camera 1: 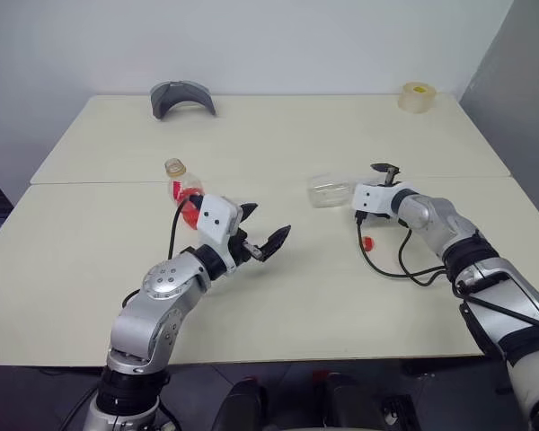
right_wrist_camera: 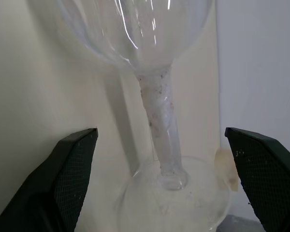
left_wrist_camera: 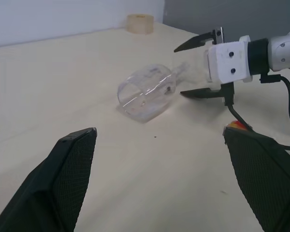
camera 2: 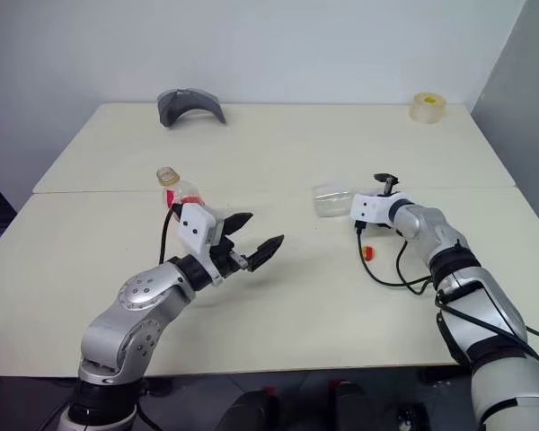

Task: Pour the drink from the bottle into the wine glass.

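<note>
Because the wine glass (left_wrist_camera: 147,92) lies on its side on the counter (camera 1: 341,296) with the right claw (left_wrist_camera: 199,67) gaping around its stem, a clumsy squeeze could roll it away, while the open left claw (camera 2: 256,235) hovers beside the upright bottle (camera 1: 183,190).

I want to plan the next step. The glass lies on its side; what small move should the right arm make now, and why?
Probably close the right claw on the stem of the glass. The stem runs between its open fingers, and the glass must stand before the bottle can pour.
</note>
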You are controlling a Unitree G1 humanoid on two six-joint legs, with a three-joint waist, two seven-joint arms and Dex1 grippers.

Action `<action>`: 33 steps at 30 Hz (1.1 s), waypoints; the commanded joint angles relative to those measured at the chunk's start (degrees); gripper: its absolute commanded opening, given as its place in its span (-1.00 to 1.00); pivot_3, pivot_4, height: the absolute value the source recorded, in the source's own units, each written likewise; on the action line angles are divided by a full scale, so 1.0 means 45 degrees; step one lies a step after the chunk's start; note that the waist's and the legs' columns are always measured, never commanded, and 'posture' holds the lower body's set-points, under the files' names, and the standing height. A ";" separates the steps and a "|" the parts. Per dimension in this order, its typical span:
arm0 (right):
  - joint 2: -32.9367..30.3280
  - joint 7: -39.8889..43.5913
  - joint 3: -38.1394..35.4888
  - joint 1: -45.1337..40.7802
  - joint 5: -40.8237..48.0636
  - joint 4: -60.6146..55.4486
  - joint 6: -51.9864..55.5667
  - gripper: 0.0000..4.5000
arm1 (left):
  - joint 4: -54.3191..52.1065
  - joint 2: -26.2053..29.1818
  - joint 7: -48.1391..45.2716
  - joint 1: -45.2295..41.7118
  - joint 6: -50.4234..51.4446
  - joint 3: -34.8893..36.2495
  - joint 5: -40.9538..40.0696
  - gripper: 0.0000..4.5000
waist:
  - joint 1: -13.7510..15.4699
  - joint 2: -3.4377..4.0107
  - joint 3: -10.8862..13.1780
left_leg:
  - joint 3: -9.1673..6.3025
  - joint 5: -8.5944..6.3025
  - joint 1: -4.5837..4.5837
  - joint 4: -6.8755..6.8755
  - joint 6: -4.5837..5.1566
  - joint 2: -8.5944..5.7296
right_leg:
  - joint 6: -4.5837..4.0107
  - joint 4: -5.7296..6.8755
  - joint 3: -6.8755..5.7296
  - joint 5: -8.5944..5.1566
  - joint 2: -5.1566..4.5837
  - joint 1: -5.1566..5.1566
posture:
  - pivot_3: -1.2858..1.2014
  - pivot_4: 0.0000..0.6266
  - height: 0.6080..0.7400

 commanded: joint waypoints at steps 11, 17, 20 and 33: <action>0.0521 -0.1290 0.1238 -0.1812 -0.1507 0.1942 -0.0116 0.44 | -0.0410 -0.0197 0.0349 -0.0215 0.0109 -0.0004 -0.0010 1.00 | -0.0007 0.0001 0.0000 | 0.0004 0.0001 -0.0001 0.0000 -0.0002 -0.0001 | -0.0001 0.0003 0.0005 0.0000 -0.0001 -0.0003 | 0.03 -0.52 1.00; 0.0501 -0.1592 0.1525 -0.2217 -0.1845 0.2329 -0.0073 -0.55 | -0.0097 -0.0398 0.0457 -0.0509 0.0032 0.0029 0.0044 1.00 | -0.0008 0.0002 0.0000 | 0.0004 0.0001 0.0000 -0.0001 -0.0002 -0.0001 | -0.0001 0.0003 0.0005 0.0000 -0.0001 -0.0004 | 0.03 -0.52 1.00; 0.0400 -0.1825 0.1736 -0.2310 -0.2086 0.2387 -0.0079 -0.97 | -0.0106 -0.0465 0.0504 -0.0521 0.0036 -0.0040 0.0051 1.00 | -0.0007 0.0005 0.0002 | 0.0004 0.0001 -0.0001 0.0000 -0.0002 -0.0002 | 0.0000 0.0002 0.0005 0.0000 -0.0001 -0.0004 | 0.03 -0.52 1.00; 0.2238 -0.0762 -0.2009 -0.2022 0.2754 0.0290 -0.2133 -0.98 | -0.1707 -0.0590 0.1683 0.2267 0.1070 0.2067 -0.0778 1.00 | -0.0316 0.0009 0.0005 | 0.0013 0.0001 -0.0002 -0.0010 -0.0001 0.0011 | -0.0001 0.0007 0.0022 0.0000 0.0007 -0.0023 | 0.03 -0.52 1.00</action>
